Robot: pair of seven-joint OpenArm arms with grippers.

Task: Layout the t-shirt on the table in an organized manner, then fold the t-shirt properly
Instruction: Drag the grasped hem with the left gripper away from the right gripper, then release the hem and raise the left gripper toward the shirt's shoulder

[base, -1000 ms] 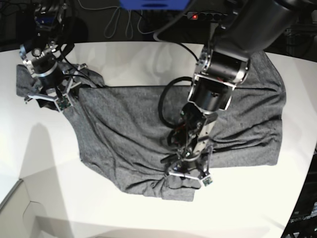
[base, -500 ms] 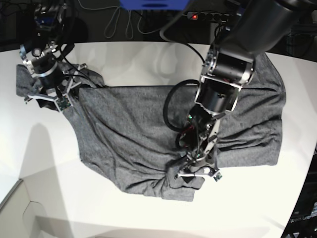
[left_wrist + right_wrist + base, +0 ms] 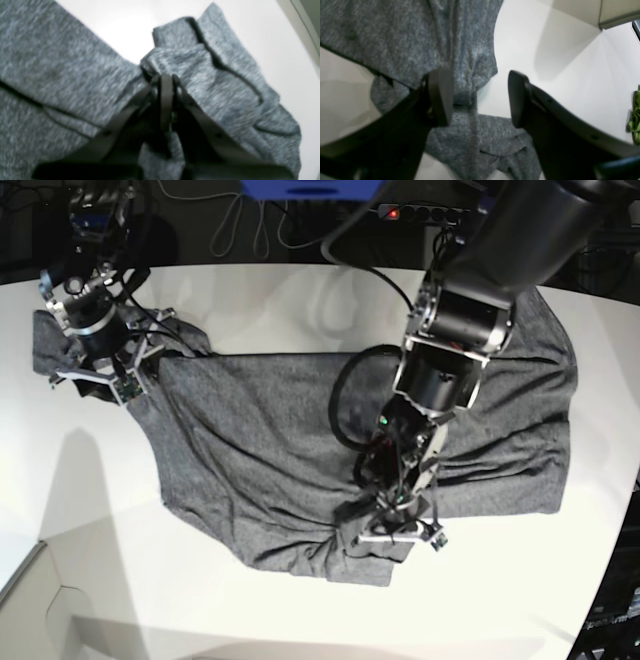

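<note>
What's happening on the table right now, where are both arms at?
The two-arm robot is working on a dark grey t-shirt that lies spread but rumpled on the white table. The left gripper is shut on a bunched fold at the shirt's near edge. The right gripper hangs open over the crumpled cloth at the other end, holding nothing. The shirt is not yet flat and no fold has begun.
</note>
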